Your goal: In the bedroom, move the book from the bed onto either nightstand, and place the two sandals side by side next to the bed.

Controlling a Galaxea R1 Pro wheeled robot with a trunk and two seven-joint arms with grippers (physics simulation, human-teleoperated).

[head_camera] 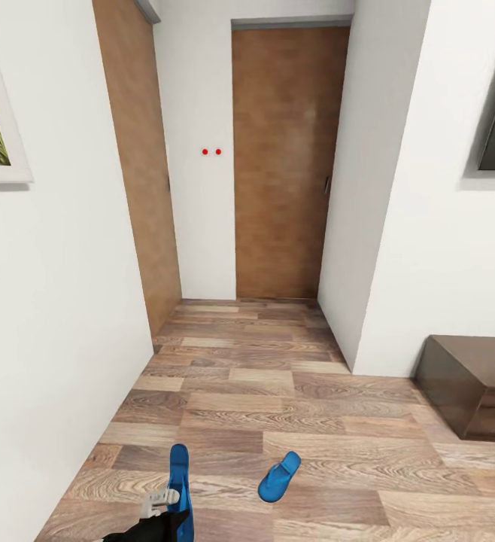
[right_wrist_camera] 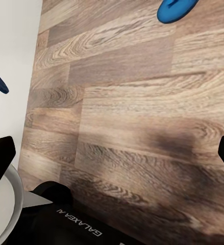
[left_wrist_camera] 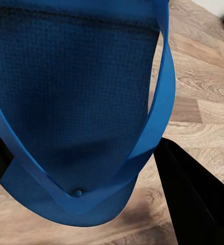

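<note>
Left gripper [head_camera: 174,506] is closed around one blue sandal [head_camera: 179,482] at the bottom of the head view. Right gripper [right_wrist_camera: 112,153] hangs spread apart over the wood-plank floor [head_camera: 277,391]. Beyond stand two wooden doors [head_camera: 286,162] and a dark cabinet [head_camera: 469,384]. Second sandal [head_camera: 279,476] lies on the floor, near the held one.

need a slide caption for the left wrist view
Left wrist close-up: a blue sandal, strap side up, sits between the left gripper jaws above the wood-plank floor.

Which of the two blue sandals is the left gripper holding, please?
The sandal at the head view's lower left, between the left gripper's fingers; its strap fills the left wrist view. The other sandal lies free on the floor.
</note>
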